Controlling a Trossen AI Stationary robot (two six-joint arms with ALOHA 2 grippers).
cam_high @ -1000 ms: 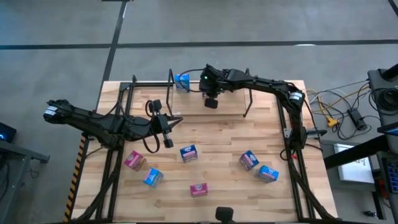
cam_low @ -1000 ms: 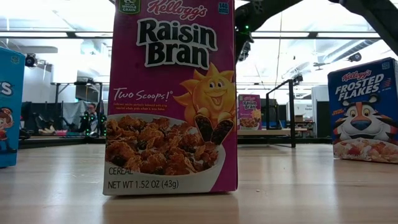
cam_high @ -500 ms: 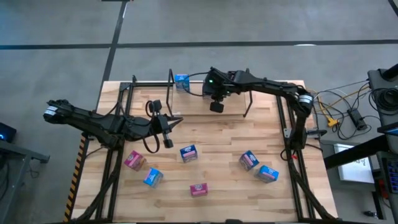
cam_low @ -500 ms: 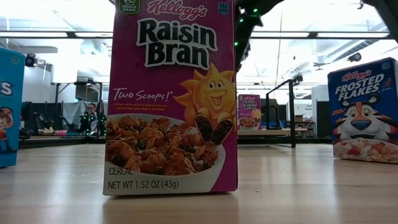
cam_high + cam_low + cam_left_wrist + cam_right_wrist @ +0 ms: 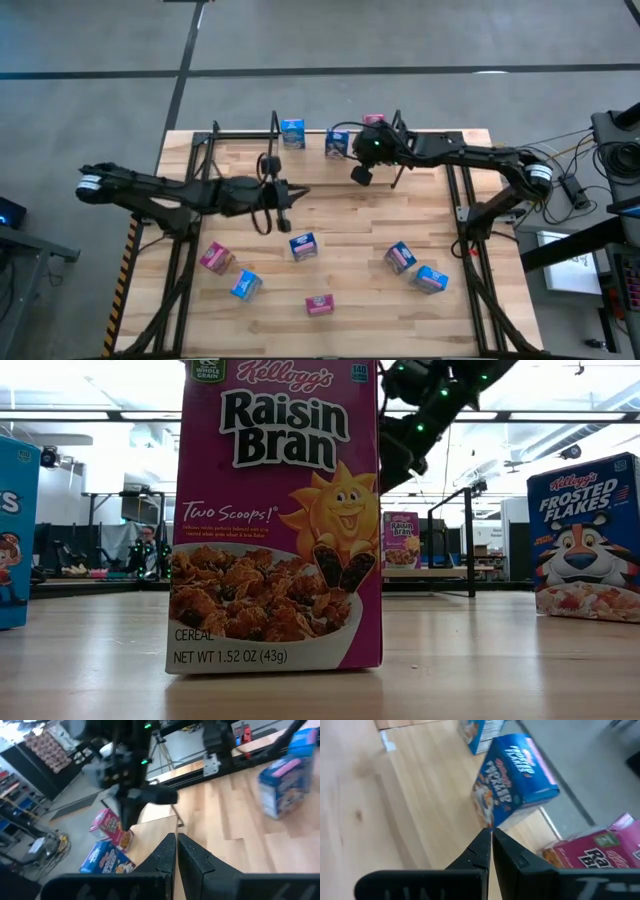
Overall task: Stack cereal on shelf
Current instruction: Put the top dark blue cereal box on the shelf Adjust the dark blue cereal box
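The shelf (image 5: 300, 145) spans the far edge of the table, three cereal boxes on it: a pink one (image 5: 374, 122) and a blue one (image 5: 338, 143) just beyond the right gripper (image 5: 360, 176), whose fingers sit pressed together and empty, and another blue box (image 5: 292, 132) further along. Six loose boxes lie nearer, the closest, a blue one (image 5: 303, 245), just short of the left gripper (image 5: 281, 196), likewise closed on nothing. They look light, stiff but crushable cardboard with slick print, so I'd pinch gently across the narrow sides.
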